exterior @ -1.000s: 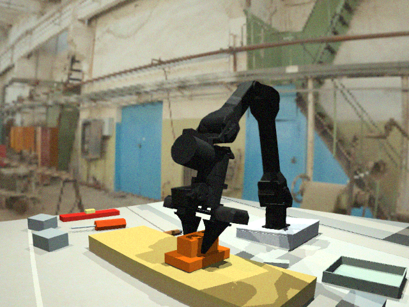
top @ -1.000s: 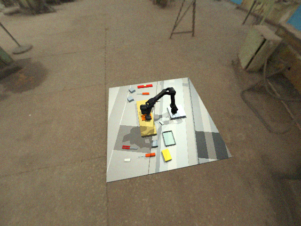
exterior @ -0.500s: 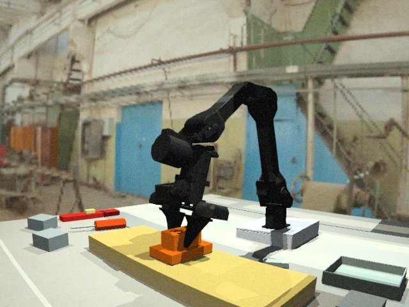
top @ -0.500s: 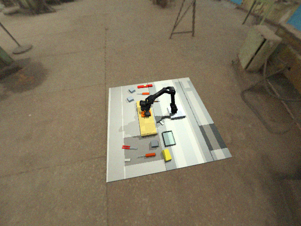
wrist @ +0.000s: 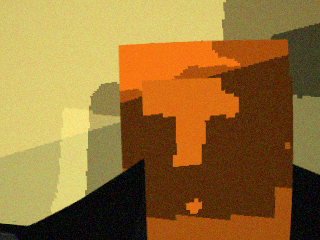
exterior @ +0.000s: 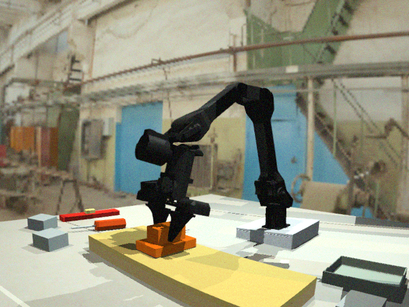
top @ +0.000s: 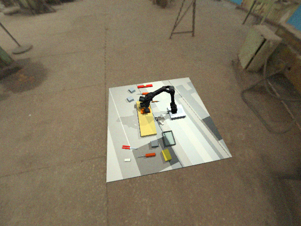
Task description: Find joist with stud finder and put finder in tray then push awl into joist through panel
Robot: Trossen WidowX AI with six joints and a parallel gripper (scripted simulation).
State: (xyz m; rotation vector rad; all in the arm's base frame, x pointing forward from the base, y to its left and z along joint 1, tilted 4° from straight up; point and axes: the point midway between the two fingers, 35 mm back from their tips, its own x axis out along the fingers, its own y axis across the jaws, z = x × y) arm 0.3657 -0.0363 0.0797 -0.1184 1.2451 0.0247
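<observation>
My gripper (top: 145, 108) (exterior: 166, 230) is shut on the raised grip of the orange stud finder (top: 143, 111) (exterior: 165, 244) (wrist: 207, 147). The stud finder rests flat on the yellow floor panel (top: 148, 126) (exterior: 215, 275) (wrist: 60, 60), near its far end. The dark tray (top: 163, 139) (exterior: 363, 281) sits off the panel's near right corner. A small brown-handled pointed tool (top: 155, 100), perhaps the awl, lies just right of the panel's far end. It is hidden in the exterior view. An orange-handled pointed tool (top: 146, 93) (exterior: 110, 224) lies beyond the panel's far end.
A red level (top: 145, 85) (exterior: 89, 214) and two grey blocks (top: 131, 90) (top: 130, 99) (exterior: 42, 221) (exterior: 50, 239) lie at the far end. The arm's base (top: 177, 113) (exterior: 277, 231) stands right of the panel. Red pliers (top: 127, 146), an orange screwdriver (top: 150, 155), a grey block (top: 154, 143) and a yellow block (top: 166, 155) lie at the near end.
</observation>
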